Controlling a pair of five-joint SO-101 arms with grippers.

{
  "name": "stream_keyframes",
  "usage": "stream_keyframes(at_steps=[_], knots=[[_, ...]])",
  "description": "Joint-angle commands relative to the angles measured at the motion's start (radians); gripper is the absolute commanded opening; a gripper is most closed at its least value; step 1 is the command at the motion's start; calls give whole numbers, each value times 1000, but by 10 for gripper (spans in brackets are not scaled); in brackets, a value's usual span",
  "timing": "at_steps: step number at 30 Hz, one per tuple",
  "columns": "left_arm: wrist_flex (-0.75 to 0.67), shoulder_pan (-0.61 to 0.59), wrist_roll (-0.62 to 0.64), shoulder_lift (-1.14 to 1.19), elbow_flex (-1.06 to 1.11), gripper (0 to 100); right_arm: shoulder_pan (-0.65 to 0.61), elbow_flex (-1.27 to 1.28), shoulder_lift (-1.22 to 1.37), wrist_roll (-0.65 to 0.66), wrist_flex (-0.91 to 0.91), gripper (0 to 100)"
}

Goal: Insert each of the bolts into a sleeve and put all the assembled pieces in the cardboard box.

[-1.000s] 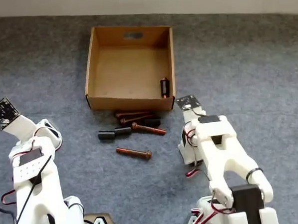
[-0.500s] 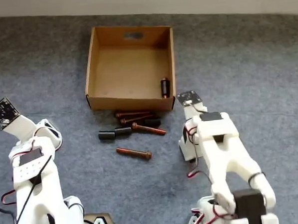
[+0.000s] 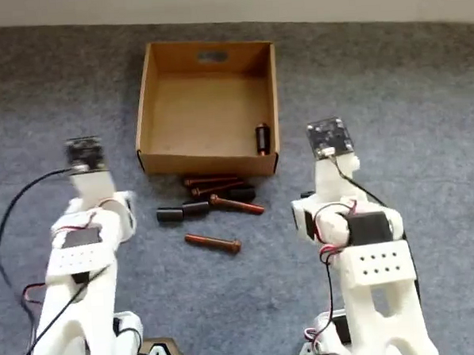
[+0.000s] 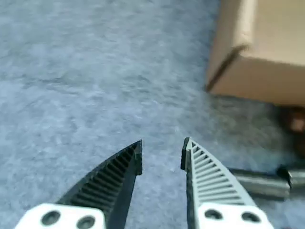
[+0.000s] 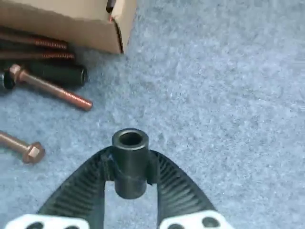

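The cardboard box (image 3: 208, 163) stands at the back with one assembled bolt and sleeve (image 3: 261, 139) inside by its right wall. In front of it lie copper bolts (image 3: 236, 204) (image 3: 212, 242) and black sleeves (image 3: 170, 215). My right gripper (image 5: 129, 167) is shut on a black sleeve (image 5: 129, 160), held over the carpet to the right of the pile, open end up. My left gripper (image 4: 162, 155) is open with nothing between its fingers, low over the carpet left of the pile, near the box's front left corner (image 4: 228, 71). A sleeve (image 4: 259, 183) lies just beyond one finger.
Two more bolts (image 3: 213, 180) lie along the box's front wall, with a sleeve (image 5: 62, 74) beside them. Grey carpet (image 3: 425, 120) covers the table on both sides of the box.
The left arm has swung right, toward the pile and the box's corner. The right arm has drawn back and risen, and its wrist camera now sits farther right.
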Motion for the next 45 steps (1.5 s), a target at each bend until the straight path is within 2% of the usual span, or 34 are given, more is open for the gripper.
stream_keyframes(at_steps=[1, 5, 8, 12, 16, 18, 21, 28, 35, 40, 45], knots=[[149, 125, -140, -1, -85, 161, 7, -8, -76, -94, -36, 5], [267, 263, -233, -1, -104, 161, 7, 27, -93, -94, -96, 5], [287, 338, -270, -1, -104, 161, 7, 105, -94, -97, -168, 5], [292, 387, -273, -1, -105, 162, 7, 179, -101, -95, -208, 5], [302, 407, -275, 1, -105, 231, 10, 194, -101, -95, -208, 5], [315, 407, -281, 1, -108, 234, 12, 196, -101, -95, -206, 5], [344, 421, -336, 1, -114, 220, 12, 205, -101, -97, -206, 5], [431, 581, -454, 1, -165, 222, 15, 232, -101, -95, -206, 5], [548, 590, -585, 36, -326, 223, 111, 231, -101, -98, -206, 5], [552, 588, -704, 219, -369, 221, 124, 232, -101, -100, -206, 5], [551, 593, -741, 363, -440, 220, 116, 275, -101, -100, -231, 5]])
